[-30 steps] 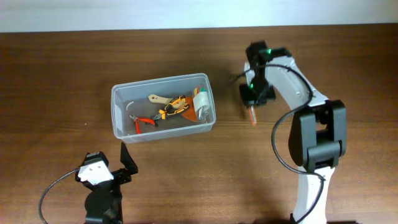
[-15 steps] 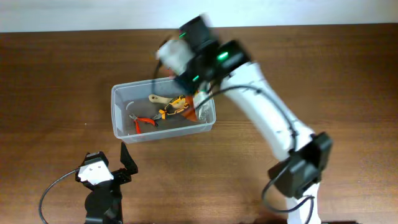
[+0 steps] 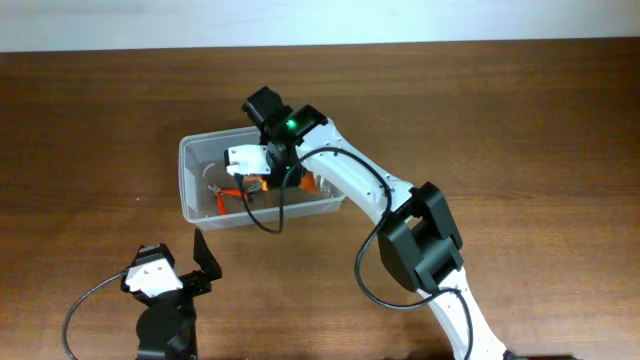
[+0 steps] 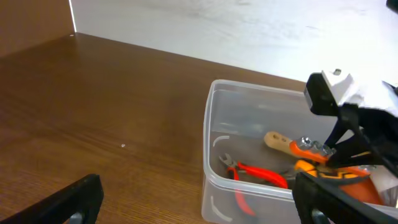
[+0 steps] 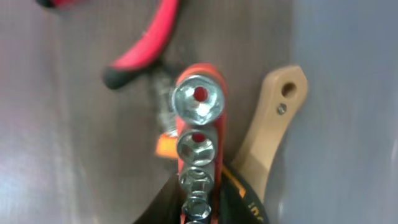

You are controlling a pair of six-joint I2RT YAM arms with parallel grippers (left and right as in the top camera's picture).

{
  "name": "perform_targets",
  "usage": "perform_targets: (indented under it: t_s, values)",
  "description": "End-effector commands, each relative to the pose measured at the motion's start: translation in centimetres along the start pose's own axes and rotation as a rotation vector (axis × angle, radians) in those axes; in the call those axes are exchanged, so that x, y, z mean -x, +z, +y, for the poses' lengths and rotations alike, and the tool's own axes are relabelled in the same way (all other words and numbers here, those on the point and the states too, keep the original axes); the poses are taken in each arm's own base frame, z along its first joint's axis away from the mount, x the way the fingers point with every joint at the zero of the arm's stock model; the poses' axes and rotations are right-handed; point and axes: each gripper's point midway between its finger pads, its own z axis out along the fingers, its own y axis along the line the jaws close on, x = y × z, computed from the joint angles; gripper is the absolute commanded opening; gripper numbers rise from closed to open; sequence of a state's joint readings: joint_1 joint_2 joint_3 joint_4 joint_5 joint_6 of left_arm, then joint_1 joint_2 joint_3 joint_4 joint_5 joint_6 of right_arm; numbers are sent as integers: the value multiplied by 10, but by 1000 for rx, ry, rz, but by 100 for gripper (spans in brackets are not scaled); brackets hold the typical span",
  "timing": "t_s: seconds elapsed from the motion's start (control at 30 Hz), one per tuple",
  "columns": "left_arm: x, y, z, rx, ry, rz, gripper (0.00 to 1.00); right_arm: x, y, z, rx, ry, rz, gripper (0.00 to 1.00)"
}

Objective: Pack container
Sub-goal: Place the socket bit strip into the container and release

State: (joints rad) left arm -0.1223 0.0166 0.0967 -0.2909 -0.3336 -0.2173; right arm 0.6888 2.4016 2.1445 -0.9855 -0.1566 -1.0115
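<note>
The container (image 3: 196,214) is a clear plastic tub at the table's middle left. It holds red-handled pliers (image 3: 225,196), a wooden-handled tool (image 5: 268,134) and orange-and-black tools. My right gripper (image 3: 262,176) reaches down inside it, opening to let go of an orange socket rail (image 5: 198,134) carrying several silver sockets, just above the tools. The left wrist view shows the container (image 4: 245,190), the pliers (image 4: 261,176), the socket rail (image 4: 314,148) and the right gripper (image 4: 345,127). My left gripper (image 3: 185,268) is open and empty, in front of the container's left end.
The brown wooden table (image 3: 520,120) has a pale wall along its far edge (image 4: 205,25). The right arm (image 3: 370,185) stretches over the container's right half. The left arm's cable (image 3: 85,300) loops at the front left.
The right arm swung from the table right of the container, carrying the socket rail left over the container, and now has it lowered inside. The left arm has not moved.
</note>
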Motion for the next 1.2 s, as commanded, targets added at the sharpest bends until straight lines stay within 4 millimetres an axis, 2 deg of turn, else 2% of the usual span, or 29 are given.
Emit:
perform_targets:
  t_s: [0.0,0.13,0.27,0.37,0.47,0.63,0.77,0.87,1.0,1.1,1.17]
  values:
    - [-1,0,0,-1,10,0,99,-11,-12,-20,-76,24,37,99]
    - [-1,0,0,-1,10,0,99,4,-36,-33,-133,245,-17,98]
    - [-1,0,0,-1,10,0,99,27,-77,-39,-165,585,-101,98]
    - [-1,0,0,-1,10,0,99,42,-110,-34,-153,699,-148,98]
    - [-1,0,0,-1,10,0,99,66,-151,-24,-103,672,-241,98]
    - [-1,0,0,-1,10,0,99,105,-238,-3,-23,637,-447,98]
    - [-1,0,0,-1,10,0,99,114,-291,2,-5,871,-552,98]
    - [-1,0,0,-1,10,0,99,108,-304,7,-18,918,-547,98]
    - [-1,0,0,-1,10,0,99,74,-311,2,-89,987,-478,98]
    - [-1,0,0,-1,10,0,99,52,-338,-6,-143,1022,-510,98]
    - [-1,0,0,-1,10,0,99,39,-363,-8,-191,1006,-545,98]
